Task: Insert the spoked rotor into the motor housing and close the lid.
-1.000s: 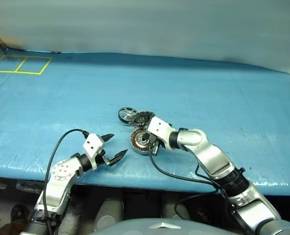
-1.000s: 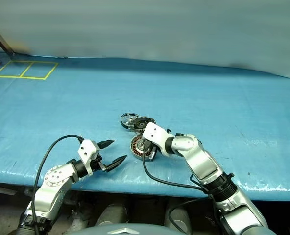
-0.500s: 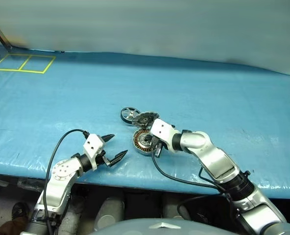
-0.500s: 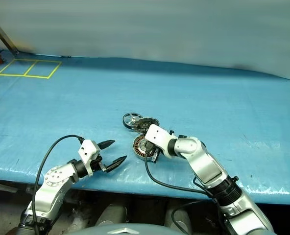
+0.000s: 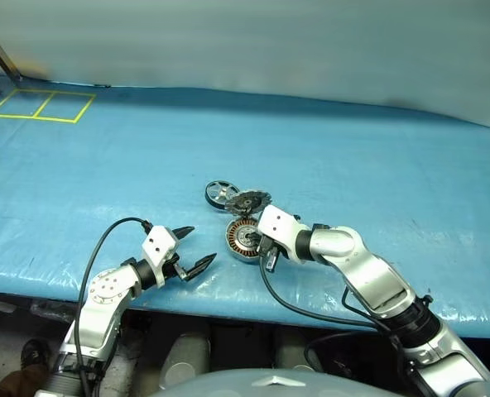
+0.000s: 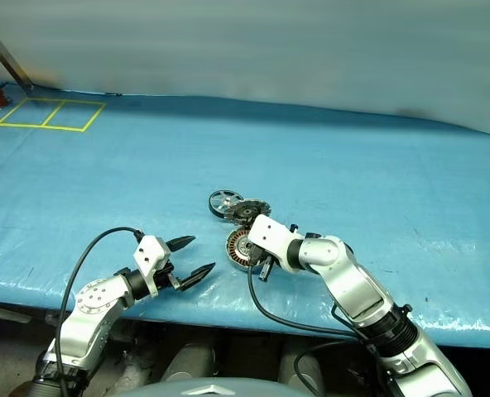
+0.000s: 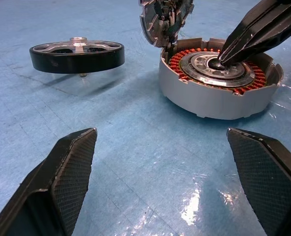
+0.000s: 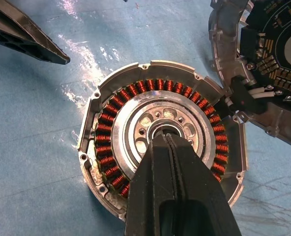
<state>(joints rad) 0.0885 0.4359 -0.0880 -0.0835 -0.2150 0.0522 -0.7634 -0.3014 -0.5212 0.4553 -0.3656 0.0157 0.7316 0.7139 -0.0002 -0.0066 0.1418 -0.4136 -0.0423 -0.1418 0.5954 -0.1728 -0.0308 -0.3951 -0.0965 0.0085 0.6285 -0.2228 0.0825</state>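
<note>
Right fingers (image 8: 167,140) pressed together, probing housing (image 7: 219,81) hub; left fingers (image 5: 194,249) gaping wide. Wheel (image 7: 77,54) waiting at housing's 10 o'clock, needing pickup next.

From the head pair we are looking forward and down from above over the blue plastic-covered table (image 5: 377,157), taking in its whole width; both eyes are sharing the same scene, with the shallow round silver can ringed with copper windings (image 5: 242,239) sitting just below frame centre. From the left wrist we are looking low and nearly level across the table surface, very close, with that can (image 7: 219,78) at upper right and the dark-rimmed spoked silver wheel (image 7: 77,53) at upper left. From the right wrist we are looking steeply down from close above onto the same can (image 8: 160,135), which is spreading across the middle.
</note>
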